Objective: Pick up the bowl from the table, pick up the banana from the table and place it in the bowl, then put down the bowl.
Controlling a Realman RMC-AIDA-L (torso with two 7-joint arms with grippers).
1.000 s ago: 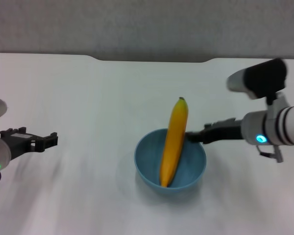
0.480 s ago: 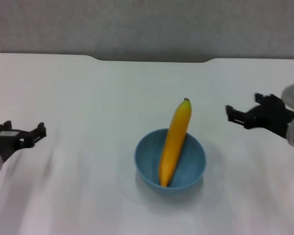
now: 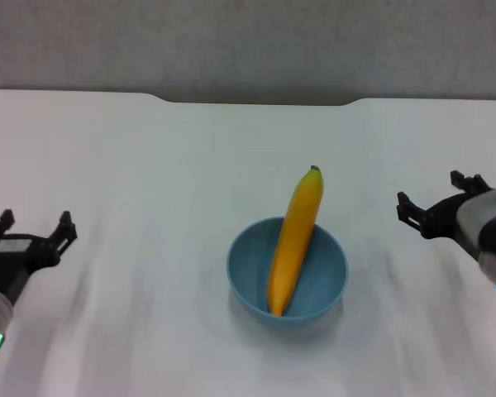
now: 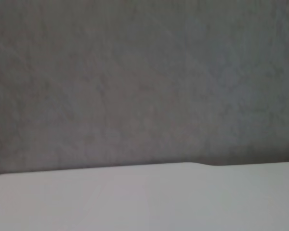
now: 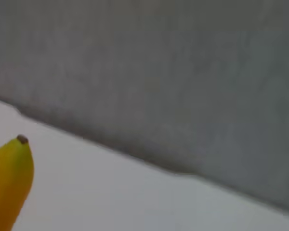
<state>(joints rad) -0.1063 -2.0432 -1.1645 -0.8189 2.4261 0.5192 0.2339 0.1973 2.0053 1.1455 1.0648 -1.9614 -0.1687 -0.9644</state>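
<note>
A curved yellow banana [image 3: 294, 241] leans in the round light-blue plastic bowl [image 3: 287, 272] on the white desk [image 3: 149, 165], with the left gripper [image 3: 31, 231] and the right gripper [image 3: 434, 201] both well apart from it, fingers spread.

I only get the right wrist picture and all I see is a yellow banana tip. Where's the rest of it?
Observer: The banana leans in the bowl, its stem tip sticking out over the far rim.
Operator: Is a pincer holding the bowl?
Observer: No. The bowl sits on the table, apart from both.
Operator: Where are the pincers?
Observer: The right pincer is open to the bowl's right; the left pincer is open at the left edge.
</note>
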